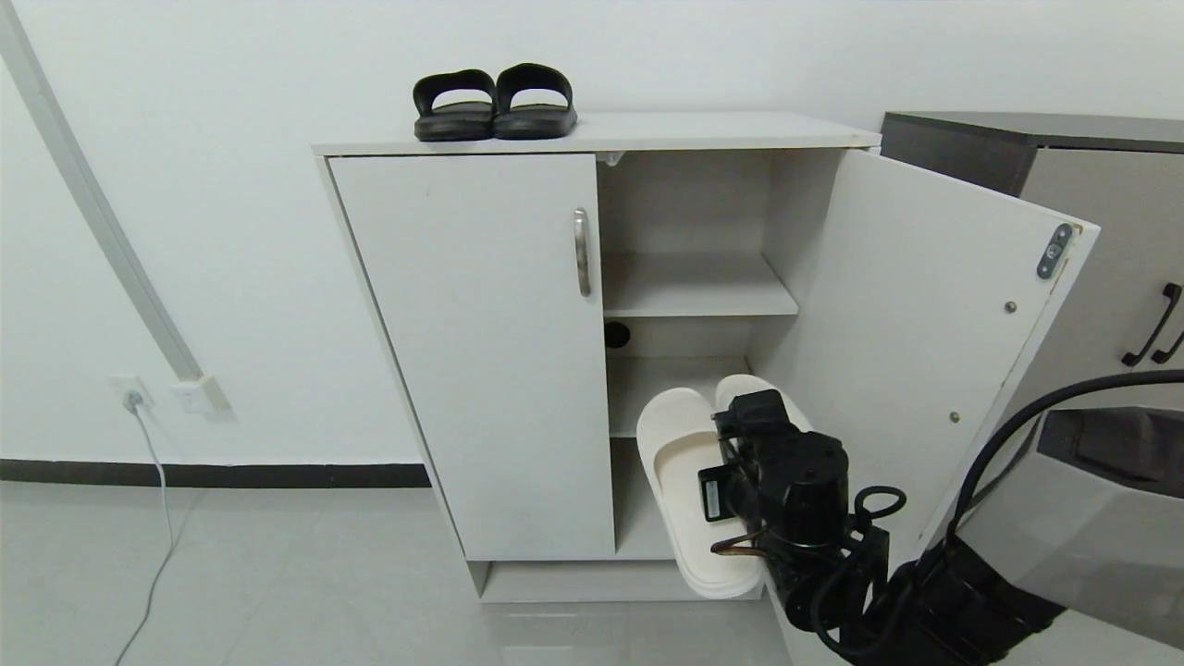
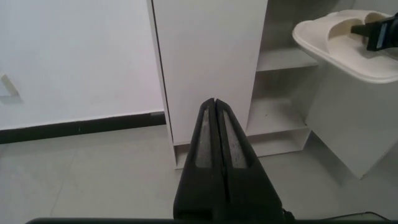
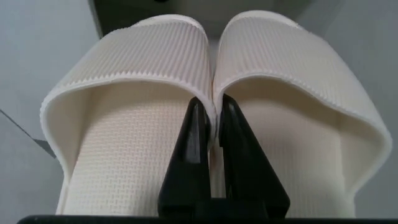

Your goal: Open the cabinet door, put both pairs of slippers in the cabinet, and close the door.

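A white cabinet [image 1: 481, 370] stands against the wall with its right door [image 1: 916, 351] swung open and its left door shut. A pair of black slippers [image 1: 495, 102] rests on the cabinet top. My right gripper [image 3: 211, 134] is shut on the inner edges of a pair of white slippers [image 3: 211, 93], holding them together in front of the open compartment, at the level of the lower shelf [image 1: 666, 375]. The same white slippers [image 1: 689, 481] hang toes-first toward the opening, and the white slippers [image 2: 342, 37] also appear from the side. My left gripper [image 2: 215, 134] is shut and empty, low over the floor before the cabinet.
A grey cabinet [image 1: 1101, 203] with dark handles stands to the right, behind the open door. The upper shelf [image 1: 694, 287] inside is bare. A wall socket [image 1: 134, 393] with a cable sits at the left. The tiled floor [image 1: 277, 573] left of the cabinet is free.
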### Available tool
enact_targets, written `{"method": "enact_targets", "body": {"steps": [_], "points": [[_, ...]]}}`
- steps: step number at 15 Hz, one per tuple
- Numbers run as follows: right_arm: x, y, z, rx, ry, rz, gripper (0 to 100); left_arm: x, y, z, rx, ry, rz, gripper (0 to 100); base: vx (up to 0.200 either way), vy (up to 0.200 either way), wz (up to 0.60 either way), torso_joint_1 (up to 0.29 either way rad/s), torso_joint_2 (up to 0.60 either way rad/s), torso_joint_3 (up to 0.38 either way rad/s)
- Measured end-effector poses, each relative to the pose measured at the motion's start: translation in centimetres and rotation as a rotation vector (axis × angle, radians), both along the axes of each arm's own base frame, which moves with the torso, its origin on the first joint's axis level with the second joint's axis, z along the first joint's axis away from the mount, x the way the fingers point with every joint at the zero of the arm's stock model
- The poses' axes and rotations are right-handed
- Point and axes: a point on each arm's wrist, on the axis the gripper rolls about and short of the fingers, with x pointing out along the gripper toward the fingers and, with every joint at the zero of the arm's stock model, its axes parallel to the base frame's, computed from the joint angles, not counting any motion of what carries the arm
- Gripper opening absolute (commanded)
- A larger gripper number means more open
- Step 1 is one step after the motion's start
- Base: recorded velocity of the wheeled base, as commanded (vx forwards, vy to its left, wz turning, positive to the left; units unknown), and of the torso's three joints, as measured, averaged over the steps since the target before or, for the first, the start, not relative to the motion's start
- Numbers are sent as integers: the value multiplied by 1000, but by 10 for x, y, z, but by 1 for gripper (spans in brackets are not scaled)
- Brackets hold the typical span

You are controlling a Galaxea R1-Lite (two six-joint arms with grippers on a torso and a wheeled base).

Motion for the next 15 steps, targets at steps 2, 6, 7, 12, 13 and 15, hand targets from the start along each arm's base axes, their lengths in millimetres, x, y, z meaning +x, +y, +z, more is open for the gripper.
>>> {"method": "enact_targets", "body": {"steps": [2, 6, 7, 12, 13, 15], "points": [[4, -12, -5, -11, 19, -33, 0, 0, 0, 0, 0, 0, -2, 0, 0, 0, 0, 0, 0, 0], [4, -19, -8, -12, 20, -47, 0, 0, 0, 0, 0, 0, 0, 0, 0, 0, 0, 0, 0, 0], [4, -19, -9, -14, 23, -46, 0, 0, 0, 0, 0, 0, 0, 0, 0, 0, 0, 0, 0, 0], [1, -24, -14, -30, 41, -53, 0, 0, 0, 0, 0, 0, -1, 0, 0, 0, 0, 0, 0, 0], [1, -26, -15, -34, 44, -56, 0, 0, 0, 0, 0, 0, 0, 0, 0, 0, 0, 0, 0, 0], [2, -29, -16, -36, 48, -64, 0, 0, 0, 0, 0, 0, 0, 0, 0, 0, 0, 0, 0, 0]]}}
